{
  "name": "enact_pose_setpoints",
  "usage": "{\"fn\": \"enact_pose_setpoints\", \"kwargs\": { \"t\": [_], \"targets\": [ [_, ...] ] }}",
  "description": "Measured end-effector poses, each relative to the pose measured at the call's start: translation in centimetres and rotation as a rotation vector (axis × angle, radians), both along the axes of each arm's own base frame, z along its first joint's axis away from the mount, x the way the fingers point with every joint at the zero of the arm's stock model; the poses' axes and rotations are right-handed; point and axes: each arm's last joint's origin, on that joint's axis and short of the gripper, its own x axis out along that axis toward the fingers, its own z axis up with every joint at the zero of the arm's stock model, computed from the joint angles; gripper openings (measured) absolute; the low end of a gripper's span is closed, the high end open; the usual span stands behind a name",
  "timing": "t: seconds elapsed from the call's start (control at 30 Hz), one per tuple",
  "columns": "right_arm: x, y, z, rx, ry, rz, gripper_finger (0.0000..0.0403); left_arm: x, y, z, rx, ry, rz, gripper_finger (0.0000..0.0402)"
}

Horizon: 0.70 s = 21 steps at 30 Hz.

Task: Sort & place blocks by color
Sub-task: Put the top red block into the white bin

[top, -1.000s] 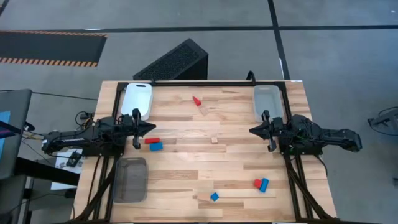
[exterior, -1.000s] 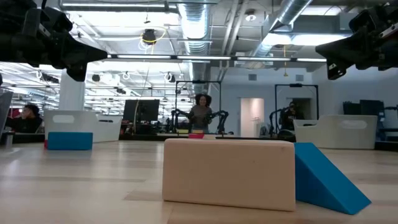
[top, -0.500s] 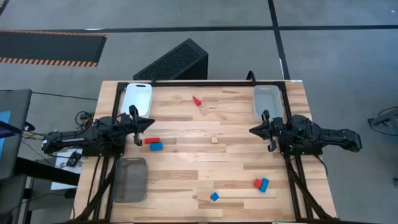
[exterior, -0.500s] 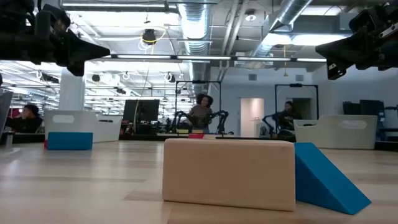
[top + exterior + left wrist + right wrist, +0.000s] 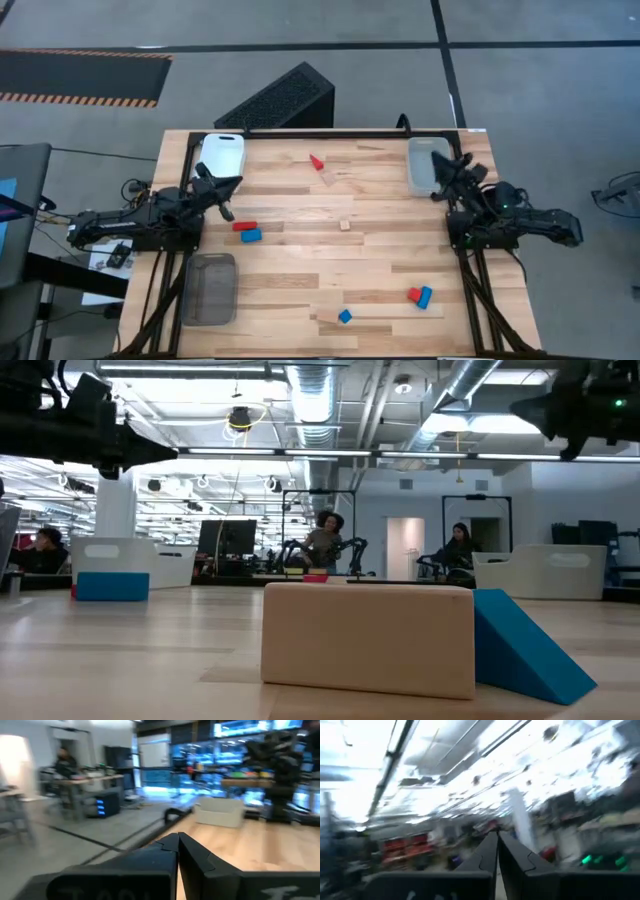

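Both arms hang above the desk [image 5: 330,260] with nothing in their grasp. The left claw [image 5: 232,184], clenched, points at the white tray [image 5: 220,152]; the right claw [image 5: 442,160], slightly open, sits over the clear tray [image 5: 424,175]. Blocks lie scattered on the wood: a red and blue pair [image 5: 247,231] near the left arm, a red wedge [image 5: 316,161], a small wooden cube [image 5: 345,225], a blue block [image 5: 345,316] and another red-blue pair [image 5: 420,296].
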Motion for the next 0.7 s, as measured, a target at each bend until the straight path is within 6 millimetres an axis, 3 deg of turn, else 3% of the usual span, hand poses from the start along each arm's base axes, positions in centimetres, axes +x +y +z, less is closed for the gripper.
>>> {"fn": "enact_pose_setpoints", "kwargs": {
  "t": [0.17,0.4,0.57,0.7],
  "targets": [
    [0.2,-0.6,0.0,-0.016,0.059,-0.035,0.0042,-0.1,0.1,0.2,0.016,-0.006,0.026,0.0000],
    [1.6,-2.8,-3.8,0.288,0.313,-0.119,0.0042,-0.2,0.4,0.5,0.023,-0.038,0.077,0.0000],
    [2.3,-3.7,-4.6,0.505,0.173,-0.101,0.0042,-0.1,0.4,0.6,-0.003,-0.072,-0.035,0.0000],
    [2.6,-3.9,-4.1,0.534,0.069,-0.073,0.0042,0.1,0.2,0.0,-0.073,-0.051,-0.119,0.0000]
  ]
}}
